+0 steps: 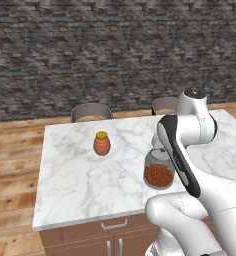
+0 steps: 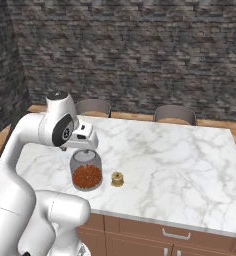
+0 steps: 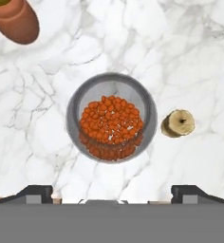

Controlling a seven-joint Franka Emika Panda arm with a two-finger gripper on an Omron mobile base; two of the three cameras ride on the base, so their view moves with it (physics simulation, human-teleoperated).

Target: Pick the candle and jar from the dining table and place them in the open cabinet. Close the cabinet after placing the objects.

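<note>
Hand (image 3: 112,192) open above jar (image 3: 112,118); candle (image 3: 178,123) beside it on marble dining table (image 1: 70,175); brick wall (image 1: 90,50) behind.

On the white marble counter (image 2: 180,165) a clear glass jar (image 2: 86,171) of reddish-brown granules stands near the front edge, directly under the white arm's hand. A small tan-gold candle (image 2: 117,179) sits just beside it at 3 o'clock. Two chair backs (image 2: 175,114) rise beyond the counter at 12 o'clock.

place: home kitchen-dining room | cues: marble-topped dining table (image 1: 70,175), chairs (image 1: 91,112), brick wall (image 1: 90,50), wood floor (image 1: 12,150)
</note>
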